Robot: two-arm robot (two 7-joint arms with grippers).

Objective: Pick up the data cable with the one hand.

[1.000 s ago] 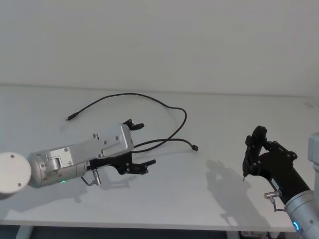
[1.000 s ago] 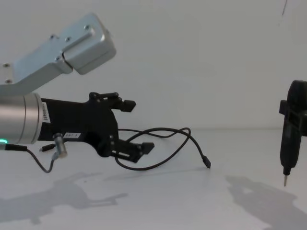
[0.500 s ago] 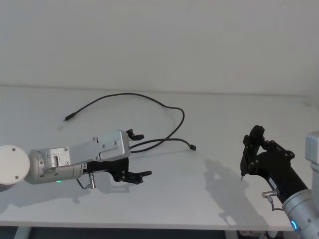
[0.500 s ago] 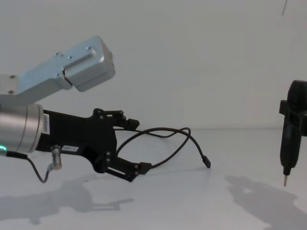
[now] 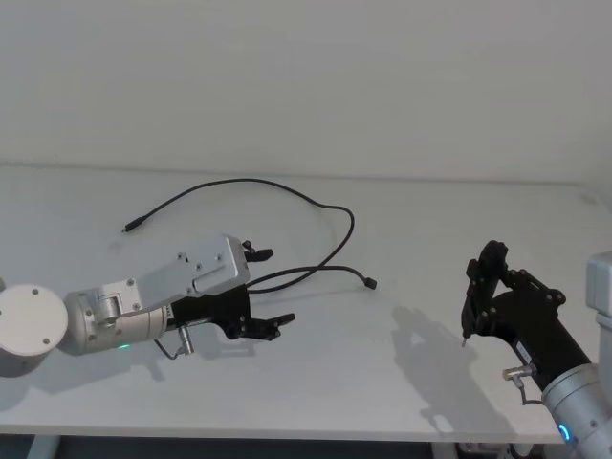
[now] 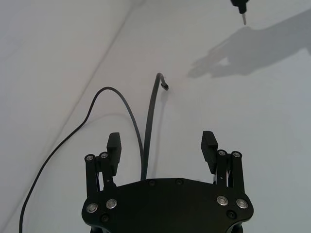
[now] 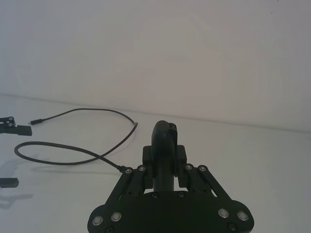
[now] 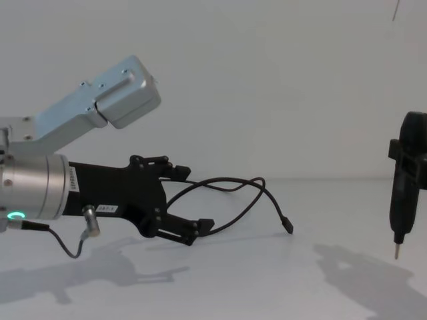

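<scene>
The left pincer (image 5: 269, 288) lies low over the white tabletop (image 5: 363, 382), its blocky fingers (image 6: 114, 143) spread apart and holding nothing. The data cable (image 5: 352, 222) lies looped on the tabletop ahead of it. One strand runs back between the open fingers in the left wrist view, nearer one finger than the other.

To do this grasp well, I would shift the pincer slightly sideways so the strand sits midway between the pads. I would settle it until the pads bracket the cord, then clench fully, since so thin and glossy a cord could slip through a loose grip. A slow lift should let the free loops and plugs trail without snagging.

Off to the right, the right pincer (image 5: 469, 323) hangs above the tabletop well apart from the cable, clenched around a black pen-like tool with its thin metal tip pointing down.

Against the frame half a second ago, the left pincer has come a little farther forward and higher along the strand, with its fingers less widely spread. The cable and the right pincer sit as before
</scene>
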